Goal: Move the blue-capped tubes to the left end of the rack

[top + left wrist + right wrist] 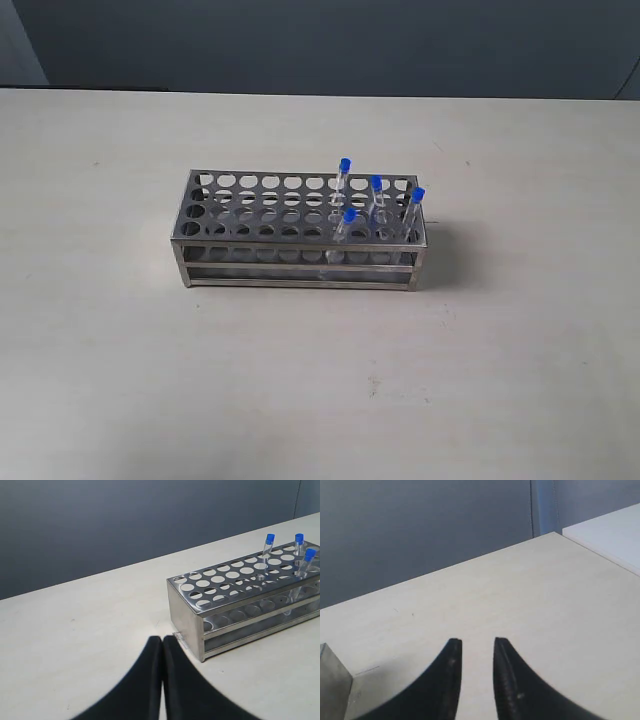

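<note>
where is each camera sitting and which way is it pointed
Exterior view: above the table, looking down at the rack's long side, the blue-capped tubes at its right end; no arm shows.
Left wrist view: on the left arm, facing the rack's end wall; the shut left gripper shows.
Right wrist view: on the right arm, facing table beyond a rack corner; the open right gripper shows.
Exterior and left wrist share rack and tubes.

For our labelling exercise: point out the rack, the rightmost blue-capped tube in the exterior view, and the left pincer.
rack [260,243]: exterior view, front top rail.
rightmost tube [418,193]: exterior view, its blue cap.
left pincer [162,639]: left wrist view, where the closed fingertips meet.
</note>
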Controlling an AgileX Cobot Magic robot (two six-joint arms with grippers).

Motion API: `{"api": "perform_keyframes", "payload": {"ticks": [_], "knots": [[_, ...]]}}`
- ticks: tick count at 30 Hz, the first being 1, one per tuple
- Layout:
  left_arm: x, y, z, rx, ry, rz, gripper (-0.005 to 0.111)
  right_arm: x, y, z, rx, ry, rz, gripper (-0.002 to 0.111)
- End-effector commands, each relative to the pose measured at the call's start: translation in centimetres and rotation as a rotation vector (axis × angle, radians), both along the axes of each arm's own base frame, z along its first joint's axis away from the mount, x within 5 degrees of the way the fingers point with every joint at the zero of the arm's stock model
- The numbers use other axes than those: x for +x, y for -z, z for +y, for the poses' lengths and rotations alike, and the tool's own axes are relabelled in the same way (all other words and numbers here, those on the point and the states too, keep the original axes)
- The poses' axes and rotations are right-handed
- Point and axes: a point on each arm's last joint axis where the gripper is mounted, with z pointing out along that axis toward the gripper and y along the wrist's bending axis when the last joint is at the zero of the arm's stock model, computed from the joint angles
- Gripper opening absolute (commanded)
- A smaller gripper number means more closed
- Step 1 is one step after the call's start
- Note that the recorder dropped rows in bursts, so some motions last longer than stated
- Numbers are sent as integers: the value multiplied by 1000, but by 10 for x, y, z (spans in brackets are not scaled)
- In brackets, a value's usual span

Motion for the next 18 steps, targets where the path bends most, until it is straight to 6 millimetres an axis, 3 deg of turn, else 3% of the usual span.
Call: {"api": "perform_keyframes", "payload": {"ticks": [1, 4, 8, 9, 18], "knots": [[0, 0, 0, -7, 7, -4, 0, 0, 1, 0, 2, 4, -6, 23], [0, 0, 0, -7, 7, -4, 0, 1, -2, 2, 93, -1, -52, 23], [0, 0, 0, -7, 7, -4, 0, 4, -18, 10, 669, -14, -309, 23], [0, 0, 0, -7, 7, -4, 0, 4, -20, 10, 722, -19, -336, 23], [0, 0, 0, -7, 7, -4, 0, 2, -36, 2, 731, 7, -535, 23]]}}
